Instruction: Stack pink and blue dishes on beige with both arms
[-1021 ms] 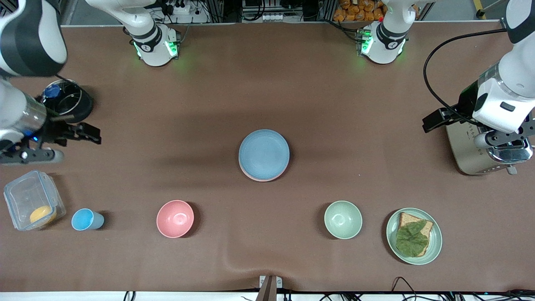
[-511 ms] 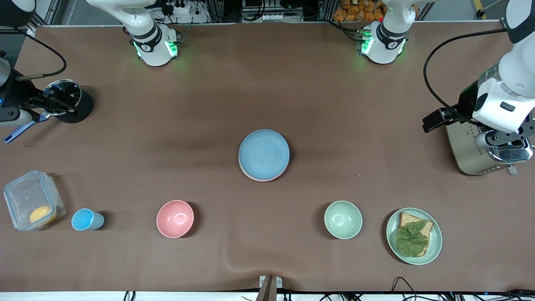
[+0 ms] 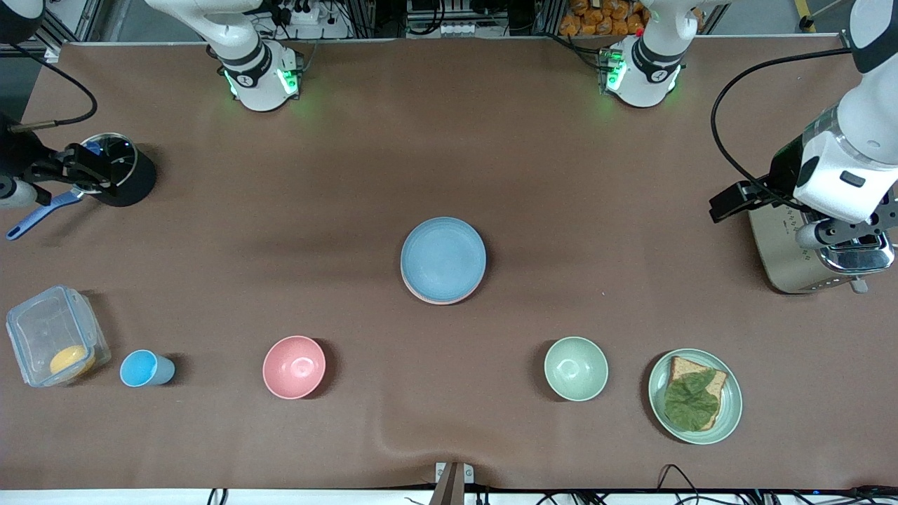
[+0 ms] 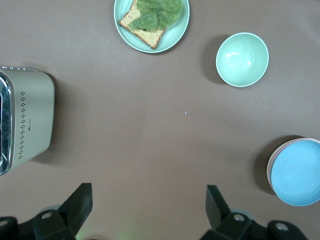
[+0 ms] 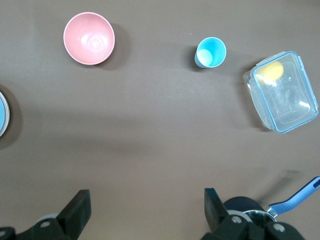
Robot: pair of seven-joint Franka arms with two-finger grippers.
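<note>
The light blue plate (image 3: 443, 258) lies in the middle of the table on top of the pale pink plate (image 3: 428, 299), of which only a thin rim shows. The stack also shows in the left wrist view, blue plate (image 4: 300, 172) on top. The beige plate is hidden. My left gripper (image 4: 147, 197) hangs open and holds nothing, over the toaster (image 3: 793, 259) at the left arm's end of the table. My right gripper (image 5: 145, 199) is also open with nothing in it, over the black pot (image 3: 123, 175) at the right arm's end.
Nearer the front camera, in a row: a clear box (image 3: 52, 344) with something yellow inside, a small blue cup (image 3: 144, 368), a pink bowl (image 3: 294, 367), a green bowl (image 3: 576, 368) and a green plate with bread and lettuce (image 3: 694, 396). The pot's blue handle (image 3: 31, 219) sticks out from it.
The right arm has drawn back and up a little to above the black pot. The left arm and the plates have not moved.
</note>
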